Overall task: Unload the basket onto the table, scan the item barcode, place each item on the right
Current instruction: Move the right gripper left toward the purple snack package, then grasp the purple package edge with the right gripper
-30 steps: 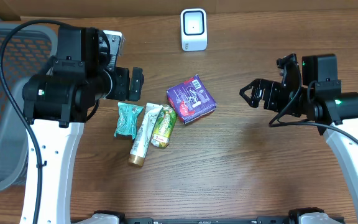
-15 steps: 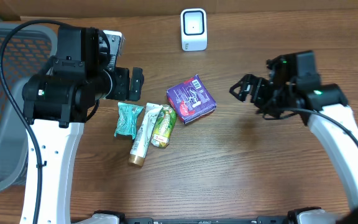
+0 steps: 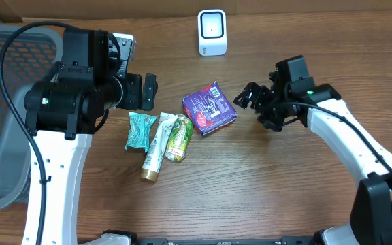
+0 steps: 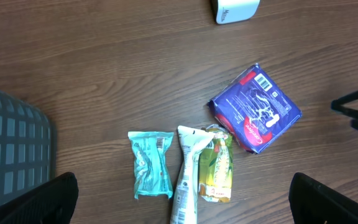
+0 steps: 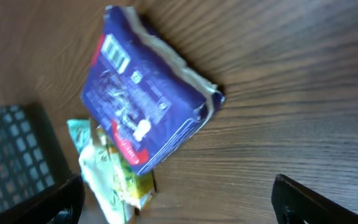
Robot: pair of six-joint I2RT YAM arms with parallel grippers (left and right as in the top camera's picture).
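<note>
A purple packet (image 3: pixel 209 107) lies flat mid-table with its barcode (image 4: pixel 263 81) facing up. Beside it lie a teal packet (image 3: pixel 141 131), a white tube (image 3: pixel 156 146) and a yellow-green pouch (image 3: pixel 179 138). The white scanner (image 3: pixel 212 32) stands at the back edge. My right gripper (image 3: pixel 254 102) hovers open just right of the purple packet (image 5: pixel 145 102), with nothing between its fingers. My left gripper (image 3: pixel 146 90) hangs open above the teal packet (image 4: pixel 151 165) and the tube (image 4: pixel 188 174), holding nothing.
A grey mesh basket (image 3: pixel 5 102) fills the left side of the table, close to the left arm. Bare wood stretches right and in front of the items.
My right arm has swung left across the table, bringing its open gripper up beside the purple packet. The left arm and the items have not moved.
</note>
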